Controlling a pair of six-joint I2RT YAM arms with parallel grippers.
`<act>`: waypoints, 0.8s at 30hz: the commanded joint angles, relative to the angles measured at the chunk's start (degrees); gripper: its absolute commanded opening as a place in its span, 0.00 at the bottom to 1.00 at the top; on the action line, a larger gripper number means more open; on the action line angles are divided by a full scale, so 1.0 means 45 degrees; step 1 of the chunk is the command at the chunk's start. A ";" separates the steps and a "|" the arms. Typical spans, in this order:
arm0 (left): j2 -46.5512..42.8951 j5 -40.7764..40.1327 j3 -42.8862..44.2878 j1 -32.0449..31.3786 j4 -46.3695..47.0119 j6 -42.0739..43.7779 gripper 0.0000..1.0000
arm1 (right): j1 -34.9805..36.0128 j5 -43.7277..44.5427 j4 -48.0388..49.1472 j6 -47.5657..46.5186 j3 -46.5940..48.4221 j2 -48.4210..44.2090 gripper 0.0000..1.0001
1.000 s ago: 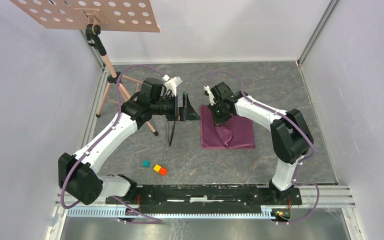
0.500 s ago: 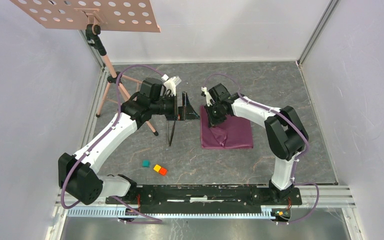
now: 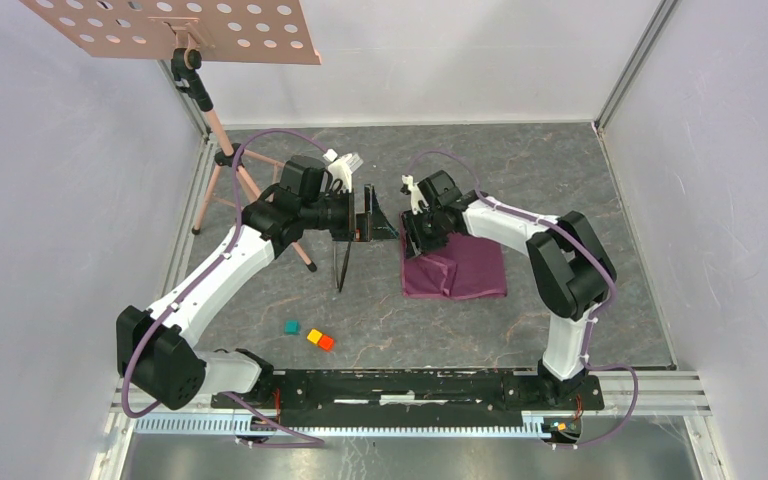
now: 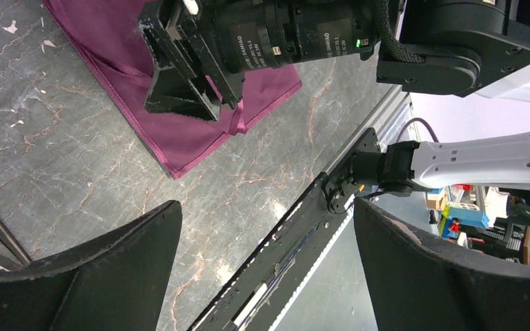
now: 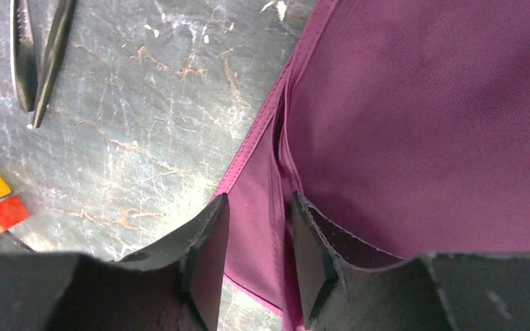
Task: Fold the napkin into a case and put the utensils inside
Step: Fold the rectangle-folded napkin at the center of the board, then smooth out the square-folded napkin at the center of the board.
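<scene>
Two arms reach out over a grey marbled table [image 3: 520, 170], and the far left corner holds a pinkish tripod stand [image 3: 222, 135] with a perforated plate on top. The left arm [image 3: 220, 275] stretches from its near-left base toward the middle of the table. Near its base row, three small blocks lie close together: a teal block [image 3: 291, 327], then a yellow block [image 3: 314, 336] touching an orange block [image 3: 326, 343]. A little farther right lie the utensils [image 3: 343, 265], two slim dark pieces side by side on the bare table, pointing near to far, well apart from the blocks and just left of the cloth. The left claw [image 3: 372, 214] hangs above their far ends, turned sideways with its fingers spread wide and nothing between them.

Right of that, close by, the right claw [image 5: 260, 200] is down at the middle of the napkin's left edge. Its fingers [image 5: 207, 265] stand a little apart, and the right wrist view shows the cloth's doubled left edge running through the gap; neither pad looks pressed onto it. The napkin lies flat on the table right of centre, plum-purple, folded into a rectangle, with more than one layer showing along its left side and a raised crease near its near-left part. The right arm [image 3: 560, 260] bends over the napkin's far right side, back to its base at the near right
</scene>
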 commanded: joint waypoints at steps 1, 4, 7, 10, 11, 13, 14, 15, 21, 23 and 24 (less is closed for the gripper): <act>-0.0364 -0.0130 -0.0048 0.0063 0.0183 0.0590 1.00 | -0.0166 -0.1063 0.1399 0.0461 -0.0509 -0.1212 0.49; -0.0409 -0.0132 -0.0048 0.0081 0.0191 0.0576 1.00 | -0.0382 -0.1442 0.1503 0.0521 -0.0765 -0.1712 0.54; -0.0422 -0.0209 -0.0067 0.0081 0.0207 0.0594 1.00 | -0.0807 -0.1837 0.2030 0.0609 -0.1881 -0.2678 0.59; -0.0332 -0.0349 -0.0087 0.0081 0.0176 0.0643 1.00 | -0.1295 -0.1834 0.2656 0.0664 -0.3357 -0.3829 0.64; -0.0291 -0.0425 -0.0106 0.0082 0.0174 0.0663 1.00 | -0.1520 -0.1909 0.2934 0.0714 -0.3949 -0.4254 0.64; -0.0144 -0.0658 -0.0145 0.0070 0.0132 0.0707 1.00 | -0.2020 -0.2249 0.3680 0.0928 -0.5138 -0.4995 0.65; -0.0065 -0.0756 -0.0165 0.0058 0.0087 0.0707 1.00 | -0.2271 -0.2458 0.4146 0.1132 -0.5743 -0.5326 0.66; 0.0036 -0.0789 -0.0197 0.0052 -0.0037 0.0725 1.00 | -0.2594 -0.2729 0.4712 0.1338 -0.6448 -0.5667 0.67; -0.0435 0.0597 -0.2705 0.0058 0.0672 -0.0776 1.00 | -0.3204 -0.3161 0.5626 0.1342 -0.8206 -0.6495 0.67; -0.1092 0.1144 -0.4267 0.0007 0.2250 -0.2017 1.00 | -0.3370 -0.3174 0.6018 0.1354 -0.8609 -0.6558 0.66; -0.1315 0.1229 -0.4964 -0.0015 0.2775 -0.2598 1.00 | -0.3479 -0.3283 0.6255 0.1411 -0.8767 -0.6568 0.66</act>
